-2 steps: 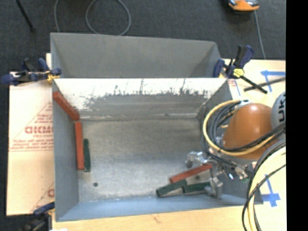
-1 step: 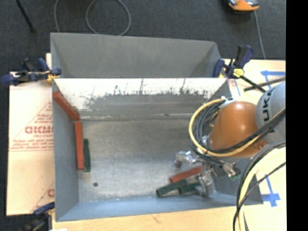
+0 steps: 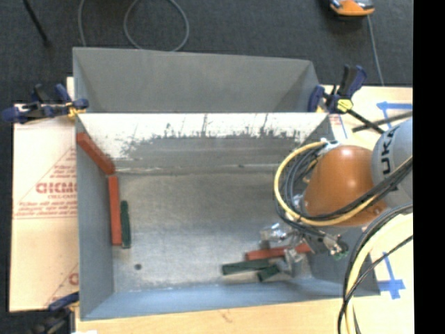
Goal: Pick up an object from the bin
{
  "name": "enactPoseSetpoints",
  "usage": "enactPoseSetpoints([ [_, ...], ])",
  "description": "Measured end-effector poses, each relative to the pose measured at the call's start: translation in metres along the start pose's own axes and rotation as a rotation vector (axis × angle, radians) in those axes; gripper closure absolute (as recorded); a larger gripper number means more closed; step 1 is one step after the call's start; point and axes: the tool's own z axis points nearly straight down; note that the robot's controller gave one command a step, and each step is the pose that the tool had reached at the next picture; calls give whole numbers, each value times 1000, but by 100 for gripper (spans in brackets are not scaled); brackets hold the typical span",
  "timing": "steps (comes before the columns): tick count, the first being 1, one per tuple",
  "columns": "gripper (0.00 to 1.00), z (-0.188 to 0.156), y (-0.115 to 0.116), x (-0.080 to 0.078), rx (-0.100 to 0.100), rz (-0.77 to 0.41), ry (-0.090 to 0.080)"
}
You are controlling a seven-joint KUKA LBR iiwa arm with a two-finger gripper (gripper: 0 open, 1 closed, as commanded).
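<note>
Grey metal bin (image 3: pixel 94 256), and the end effector (image 3: pixel 286 245) is down low by its near right corner, right over a little heap: a red stick (image 3: pixel 265 255) lying with a couple of dark green sticks (image 3: pixel 243 268). Can't tell if it's open or closed from here. Everything in the heap looks flat on the floor, so I'd say the pick isn't done yet. Two orange-red bars (image 3: pixel 115 218) and a green bar (image 3: pixel 125 225) sit along the left wall, close together.
</note>
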Motion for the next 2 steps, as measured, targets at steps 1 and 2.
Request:
enactPoseSetpoints([
  [1, 100, 2, -48, -14, -8, -877, 3],
  [2, 100, -141, -66, -24, -2, -870, 1],
])
